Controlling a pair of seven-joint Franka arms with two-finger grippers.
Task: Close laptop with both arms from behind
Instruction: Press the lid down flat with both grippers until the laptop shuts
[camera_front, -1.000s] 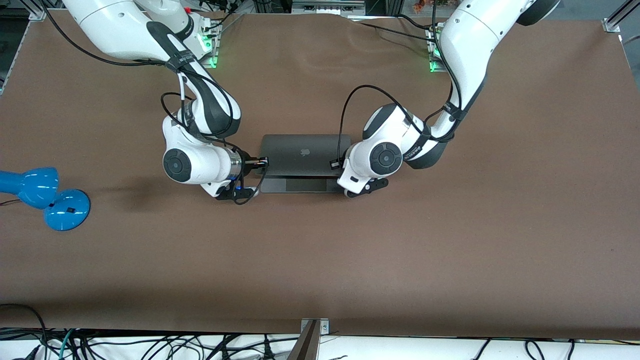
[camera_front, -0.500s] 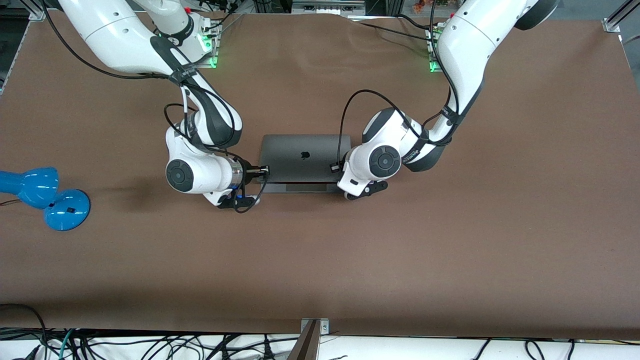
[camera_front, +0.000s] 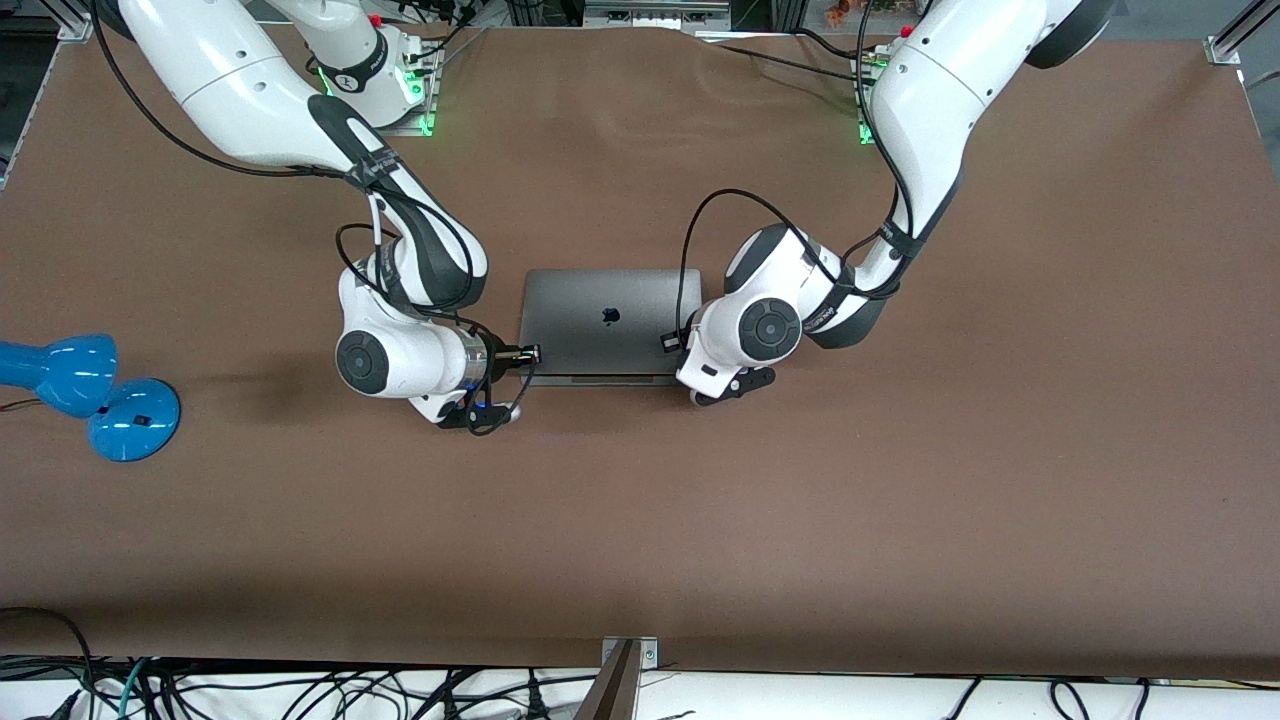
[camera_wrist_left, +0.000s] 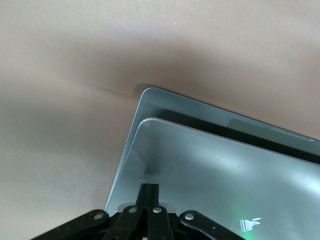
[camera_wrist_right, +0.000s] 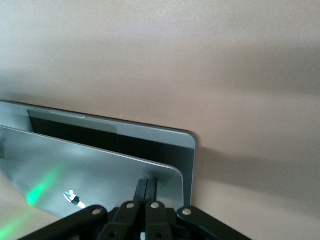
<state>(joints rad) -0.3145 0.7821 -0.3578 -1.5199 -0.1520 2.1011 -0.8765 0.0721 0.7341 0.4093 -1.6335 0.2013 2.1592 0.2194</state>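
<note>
laptop (camera_front: 600, 322) – frame centre, lid low, narrow gap to base remains | left gripper (camera_wrist_left: 148, 192) clenched, tips on lid corner | right gripper (camera_wrist_right: 146, 187) clenched, pressing its lid corner | progress – nearly closed; final press-down left

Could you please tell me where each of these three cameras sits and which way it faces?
Front view: high across the table, facing both arms' bases; shows the laptop, left gripper, right gripper and blue lamp.
Left wrist view: on the left wrist, looking down past its shut fingers onto the lid.
Right wrist view: the same from the right wrist, fingers shut.
All three share the nearly closed laptop.
</note>
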